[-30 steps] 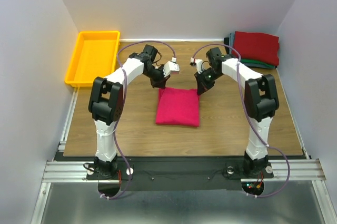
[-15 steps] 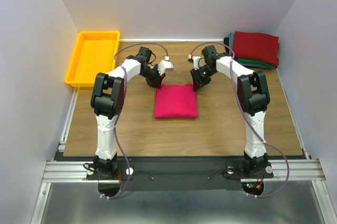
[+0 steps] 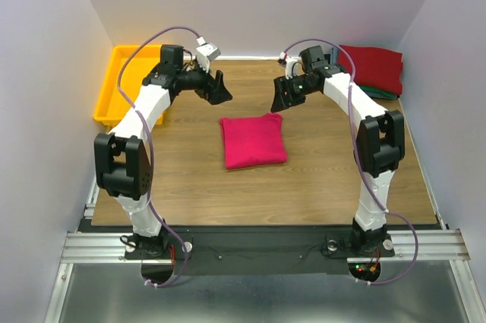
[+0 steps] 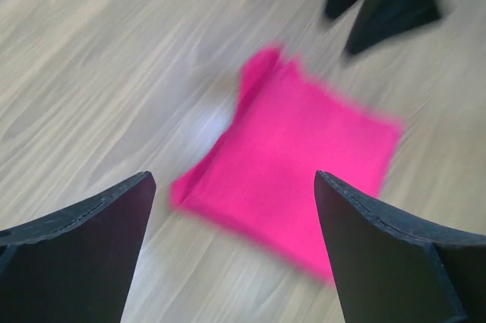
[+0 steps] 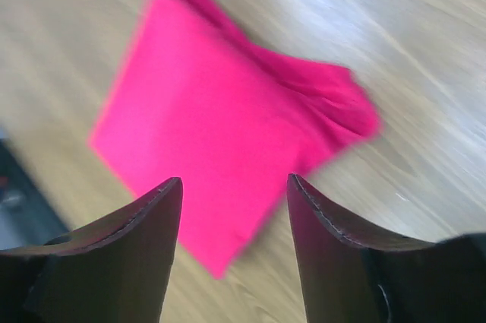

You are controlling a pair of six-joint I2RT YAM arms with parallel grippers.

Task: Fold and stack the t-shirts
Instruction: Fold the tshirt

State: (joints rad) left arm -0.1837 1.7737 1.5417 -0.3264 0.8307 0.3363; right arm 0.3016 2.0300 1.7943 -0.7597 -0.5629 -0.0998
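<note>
On the table's middle: the crimson t-shirt [image 3: 253,140] [image 4: 296,163] [image 5: 228,110] lies flat on the wooden table [image 3: 319,178], folded to a rough rectangle and turned slightly askew to the table's edges. Nothing touches it.
Shirt's corner: in both wrist views one corner is bunched, with loose layers showing at the fold. Those views are blurred, so finer detail cannot be told.
Left gripper [image 3: 220,91] [image 4: 231,182]: it hangs above the table's far half, just left of centre, with its jaws spread wide and nothing between them. In its own view the shirt shows on the wood below, between the two dark fingers [image 4: 83,254].
Right gripper [image 3: 279,99] [image 5: 234,182]: it hangs above the table's far half, right of centre. Its fingers [image 5: 114,254] stand apart and hold nothing, clear of the cloth beneath.
Folded stack [image 3: 370,68]: it rests at the table's far right corner. A dark red shirt lies on top, a teal-green edge shows underneath, and a dark layer shows at the left side. The right arm crosses in front of that left side.
Yellow tray [image 3: 106,102]: it sits at the table's far left corner, behind the left arm.
</note>
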